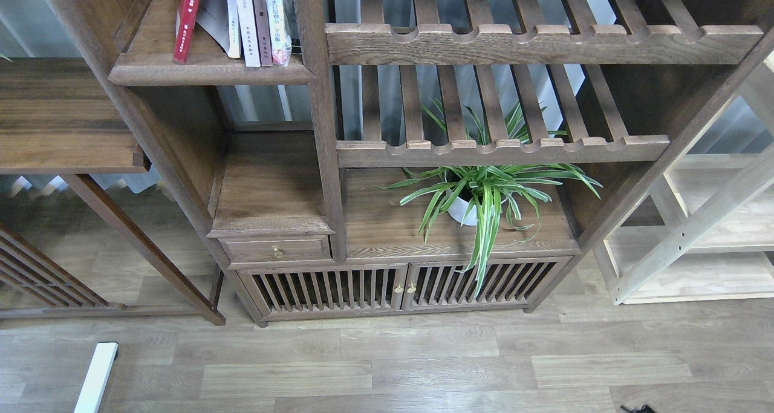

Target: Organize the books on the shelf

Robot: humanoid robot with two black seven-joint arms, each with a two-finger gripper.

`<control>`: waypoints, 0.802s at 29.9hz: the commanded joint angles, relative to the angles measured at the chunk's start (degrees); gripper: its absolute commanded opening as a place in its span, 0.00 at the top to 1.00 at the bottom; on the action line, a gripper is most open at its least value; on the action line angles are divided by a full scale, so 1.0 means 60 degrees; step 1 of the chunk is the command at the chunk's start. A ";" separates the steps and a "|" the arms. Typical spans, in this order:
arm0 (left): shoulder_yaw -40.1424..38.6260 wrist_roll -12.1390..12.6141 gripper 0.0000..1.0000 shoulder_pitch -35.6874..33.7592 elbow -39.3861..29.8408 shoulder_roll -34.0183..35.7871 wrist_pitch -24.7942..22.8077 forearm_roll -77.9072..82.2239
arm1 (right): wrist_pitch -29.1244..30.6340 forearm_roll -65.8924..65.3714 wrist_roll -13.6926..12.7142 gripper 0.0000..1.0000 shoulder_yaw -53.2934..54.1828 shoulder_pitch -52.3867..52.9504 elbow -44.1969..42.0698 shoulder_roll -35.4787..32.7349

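I am seeing little of my arms here; the tip of my right pincer just shows at the bottom edge of the head view.

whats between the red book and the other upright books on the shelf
In the head view, a pale book leans at a slant in the gap between the red book and the upright books on the shelf.

The dark-brown shelf (205, 68) with its rounded front edge carried the books (248, 20): a red book (187, 20) leaned at the left, and several slim ones stood upright together against the right-hand post.
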 commanded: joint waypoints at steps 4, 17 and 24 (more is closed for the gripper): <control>-0.0026 0.0287 0.01 0.0106 -0.0001 0.0000 -0.0046 -0.0277 | 0.0002 0.0055 -0.1015 0.00 0.0382 -0.0475 -0.0479 0.0384; -0.0011 0.1519 0.02 0.0047 -0.0001 0.0000 -0.0368 -0.1289 | 0.0616 0.0918 -0.3578 0.00 0.0528 -0.0958 -0.0493 0.0941; -0.0025 0.1548 0.02 -0.0011 0.0028 0.0000 -0.0383 -0.2081 | 0.1070 0.1300 -0.4576 0.00 0.1420 -0.0958 -0.0888 0.1014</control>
